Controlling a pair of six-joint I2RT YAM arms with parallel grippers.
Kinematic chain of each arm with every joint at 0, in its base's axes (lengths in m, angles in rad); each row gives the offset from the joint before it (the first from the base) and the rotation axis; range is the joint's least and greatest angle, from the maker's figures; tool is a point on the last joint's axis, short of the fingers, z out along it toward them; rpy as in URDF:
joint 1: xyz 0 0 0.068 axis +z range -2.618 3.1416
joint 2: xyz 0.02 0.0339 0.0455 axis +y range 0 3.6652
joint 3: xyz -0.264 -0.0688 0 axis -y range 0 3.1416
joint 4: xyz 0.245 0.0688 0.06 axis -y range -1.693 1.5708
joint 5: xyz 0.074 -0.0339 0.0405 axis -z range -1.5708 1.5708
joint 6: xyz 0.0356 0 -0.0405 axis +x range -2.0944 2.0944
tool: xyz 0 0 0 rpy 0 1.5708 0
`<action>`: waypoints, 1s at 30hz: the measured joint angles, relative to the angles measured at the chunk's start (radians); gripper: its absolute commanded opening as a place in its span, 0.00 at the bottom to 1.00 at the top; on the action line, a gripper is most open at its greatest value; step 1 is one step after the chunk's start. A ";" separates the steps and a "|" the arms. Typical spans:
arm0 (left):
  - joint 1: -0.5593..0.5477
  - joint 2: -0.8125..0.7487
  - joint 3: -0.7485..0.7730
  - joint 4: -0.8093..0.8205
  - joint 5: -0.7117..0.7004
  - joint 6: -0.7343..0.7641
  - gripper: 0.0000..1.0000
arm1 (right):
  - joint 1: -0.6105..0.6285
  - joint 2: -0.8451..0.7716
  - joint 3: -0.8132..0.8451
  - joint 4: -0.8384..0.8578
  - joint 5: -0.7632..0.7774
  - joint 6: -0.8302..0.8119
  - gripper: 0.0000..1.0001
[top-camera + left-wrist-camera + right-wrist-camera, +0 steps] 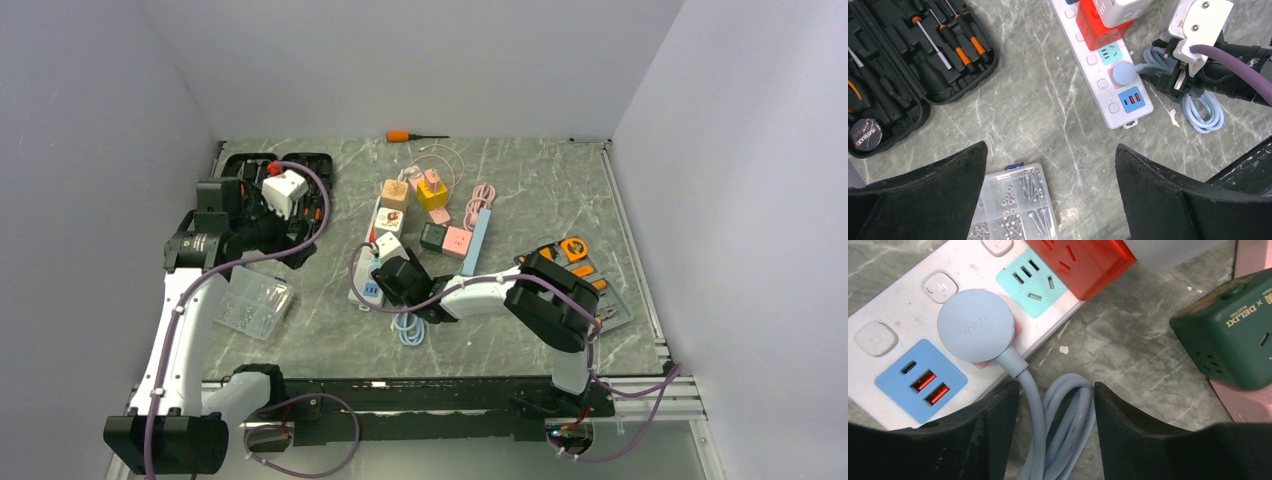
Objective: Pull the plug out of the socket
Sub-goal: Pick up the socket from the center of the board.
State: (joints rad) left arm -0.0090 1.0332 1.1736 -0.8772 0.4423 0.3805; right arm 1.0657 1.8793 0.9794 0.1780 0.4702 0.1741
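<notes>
A round pale-blue plug (975, 325) sits in a socket of the white power strip (888, 315), next to its blue USB panel. The plug's blue cable (1063, 410) loops down between my right fingers. My right gripper (1057, 405) is open, low over the table just below the plug, with its jaws on either side of the cable coil. From the top view it (395, 282) covers the plug. My left gripper (1050, 170) is open and empty, held high over the left of the table (298, 205). The left wrist view also shows the plug (1124, 73).
A red cube adapter (1083, 260) is plugged in beside the plug. A green cube (1233, 350) lies to its right. A clear screw box (1018, 205) and a black tool case (908, 60) lie at the left. A tray of orange tools (580, 265) is at the right.
</notes>
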 measured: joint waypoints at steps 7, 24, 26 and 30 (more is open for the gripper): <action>-0.047 -0.101 -0.213 0.119 0.023 0.038 0.99 | 0.019 0.008 -0.001 0.021 0.029 0.015 0.16; -0.439 -0.586 -0.678 0.260 -0.012 0.410 0.99 | 0.035 -0.253 -0.199 -0.075 -0.160 0.127 0.00; -0.493 -0.615 -0.717 0.283 -0.013 0.466 0.99 | 0.035 -0.278 -0.193 -0.106 -0.184 0.129 0.00; -0.578 -0.659 -0.792 0.303 -0.017 0.596 0.99 | 0.035 -0.311 -0.153 -0.152 -0.219 0.128 0.00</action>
State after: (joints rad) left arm -0.5865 0.3740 0.3820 -0.5747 0.4252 0.9764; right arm 1.1004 1.5681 0.8261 0.0257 0.2516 0.3023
